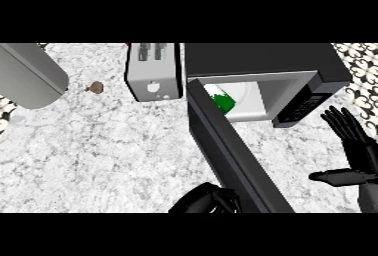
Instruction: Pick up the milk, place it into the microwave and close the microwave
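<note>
Right robot hand open, well apart from milk inside microwave; left robot hand curled.

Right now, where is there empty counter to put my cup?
Bare counter stretches left of the open microwave door, below the toaster. A smaller patch sits between the door and the right hand. Crowded: around the microwave and its door.

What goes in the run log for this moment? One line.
milk: inside microwave | door: open | left hand: behind door | right hand: open
</note>
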Motion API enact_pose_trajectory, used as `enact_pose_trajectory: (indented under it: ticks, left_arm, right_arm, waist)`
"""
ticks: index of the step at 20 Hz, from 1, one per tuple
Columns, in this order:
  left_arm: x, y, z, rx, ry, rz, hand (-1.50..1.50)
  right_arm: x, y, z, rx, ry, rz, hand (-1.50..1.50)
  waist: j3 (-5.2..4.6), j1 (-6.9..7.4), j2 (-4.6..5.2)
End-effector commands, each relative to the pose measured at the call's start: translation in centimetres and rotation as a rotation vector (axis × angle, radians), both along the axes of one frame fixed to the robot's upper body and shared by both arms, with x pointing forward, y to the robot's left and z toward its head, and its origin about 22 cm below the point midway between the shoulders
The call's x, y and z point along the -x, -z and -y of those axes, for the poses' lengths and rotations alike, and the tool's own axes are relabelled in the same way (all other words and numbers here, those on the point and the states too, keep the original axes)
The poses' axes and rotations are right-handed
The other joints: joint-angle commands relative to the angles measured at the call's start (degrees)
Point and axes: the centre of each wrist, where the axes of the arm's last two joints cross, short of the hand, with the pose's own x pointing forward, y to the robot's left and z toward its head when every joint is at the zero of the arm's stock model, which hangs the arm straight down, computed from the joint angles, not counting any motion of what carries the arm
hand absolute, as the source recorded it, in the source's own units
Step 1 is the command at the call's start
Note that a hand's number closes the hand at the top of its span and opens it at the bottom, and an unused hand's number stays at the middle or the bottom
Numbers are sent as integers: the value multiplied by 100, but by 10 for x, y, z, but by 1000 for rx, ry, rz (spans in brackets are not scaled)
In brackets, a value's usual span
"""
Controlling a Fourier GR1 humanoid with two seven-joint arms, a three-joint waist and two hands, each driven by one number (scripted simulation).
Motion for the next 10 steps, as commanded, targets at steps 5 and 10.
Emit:
enact_pose_trajectory:
  ticks: [5, 10]
  left_arm:
    - [16, 7, 32, 5, -96, 6, 150]
    - [8, -3, 38, 89, -191, 17, 150]
  right_arm:
    - [3, -37, 10, -98, -144, 59, -150]
    - [-1, -73, 27, -88, -197, 82, -150]
  waist:
    - [-7, -169, 67]
    - [-17, -375, 94]
